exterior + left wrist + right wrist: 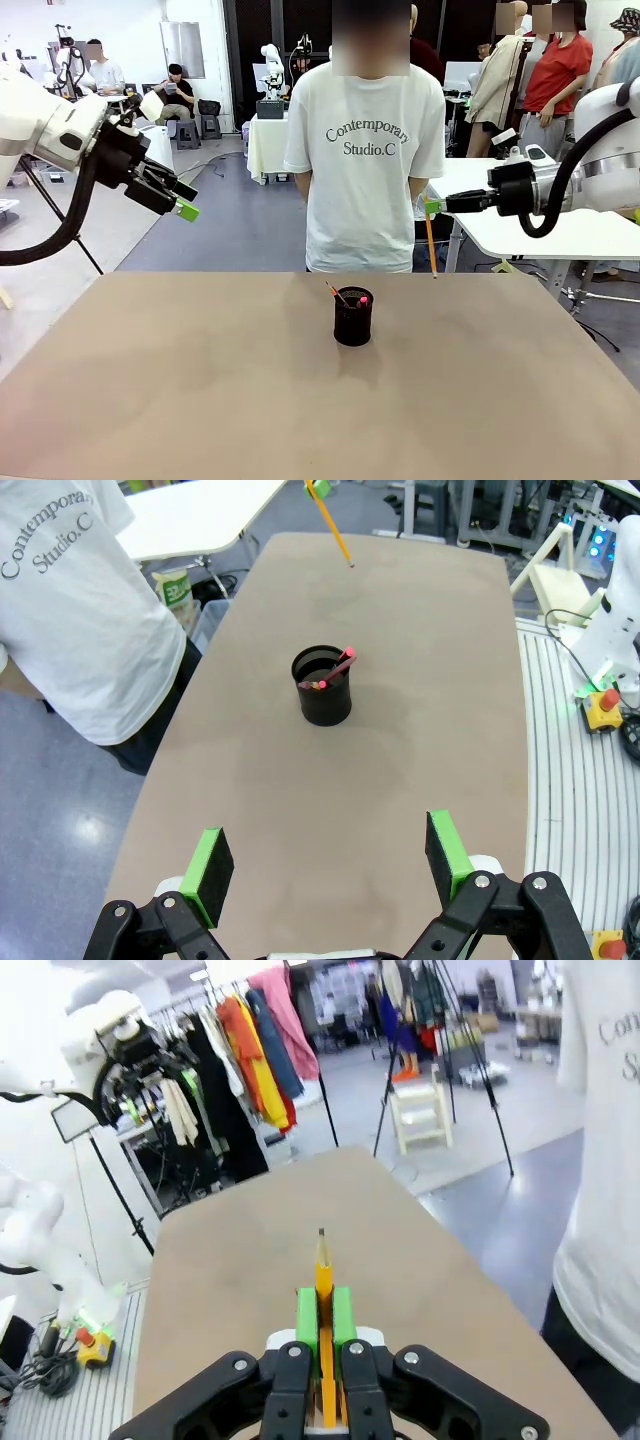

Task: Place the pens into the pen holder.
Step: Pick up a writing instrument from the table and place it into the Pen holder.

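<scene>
The black mesh pen holder (353, 322) stands near the table's middle with at least three pens (340, 296) leaning inside; they show as red-tipped sticks (337, 669) in the cup (323, 688) in the left wrist view. My right gripper (432, 206) hovers high at the right, shut on a yellow-orange pencil (431, 242) that hangs point up above the table's far edge. In the right wrist view the pencil (323, 1270) sticks out between the green pads (309, 1320). My left gripper (186, 207) is raised at the left, open and empty, its green pads (212, 864) wide apart.
A person in a white T-shirt (362, 160) stands at the far side of the brown table (200, 390), hands out of sight. A white side table (560, 235) sits behind the right arm. Around the holder the tabletop lies bare.
</scene>
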Action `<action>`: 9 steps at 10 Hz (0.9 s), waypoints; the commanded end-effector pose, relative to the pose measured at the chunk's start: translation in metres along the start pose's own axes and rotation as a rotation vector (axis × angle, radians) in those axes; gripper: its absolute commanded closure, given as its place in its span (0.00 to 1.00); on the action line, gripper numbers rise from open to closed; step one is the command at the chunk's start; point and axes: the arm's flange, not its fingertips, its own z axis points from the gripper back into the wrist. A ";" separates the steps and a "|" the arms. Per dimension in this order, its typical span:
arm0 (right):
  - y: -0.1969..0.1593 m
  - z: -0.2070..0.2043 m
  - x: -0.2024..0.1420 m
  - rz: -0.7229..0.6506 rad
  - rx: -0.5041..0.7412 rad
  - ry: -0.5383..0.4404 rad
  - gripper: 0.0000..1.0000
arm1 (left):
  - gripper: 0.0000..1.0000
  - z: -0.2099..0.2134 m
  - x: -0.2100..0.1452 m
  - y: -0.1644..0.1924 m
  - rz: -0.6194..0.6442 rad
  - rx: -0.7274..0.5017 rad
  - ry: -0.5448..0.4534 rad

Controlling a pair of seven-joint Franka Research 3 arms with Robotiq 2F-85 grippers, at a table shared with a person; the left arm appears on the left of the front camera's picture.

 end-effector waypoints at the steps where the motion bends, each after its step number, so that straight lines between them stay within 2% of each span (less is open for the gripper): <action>1: 0.008 -0.025 -0.010 0.150 0.049 -0.151 1.00 | 0.00 0.002 0.000 0.000 0.005 0.007 0.000; 2: 0.010 -0.038 -0.012 0.189 0.102 -0.126 1.00 | 0.00 0.002 0.000 0.000 0.005 0.007 0.000; 3: 0.011 -0.054 -0.017 0.251 0.096 -0.155 1.00 | 0.00 0.002 0.000 0.000 0.005 0.007 0.000; 4: 0.011 -0.065 -0.021 0.230 0.158 -0.144 1.00 | 0.00 0.002 0.000 0.000 0.005 0.007 0.000; 5: 0.007 -0.077 -0.025 0.306 0.127 -0.185 1.00 | 0.00 0.002 0.000 0.000 0.005 0.007 0.000; 6: 0.009 -0.089 -0.030 0.298 0.183 -0.160 1.00 | 0.00 0.002 0.000 0.000 0.005 0.007 0.000; 9: 0.001 -0.110 -0.040 0.285 0.220 -0.165 1.00 | 0.00 0.002 0.000 0.000 0.005 0.007 0.000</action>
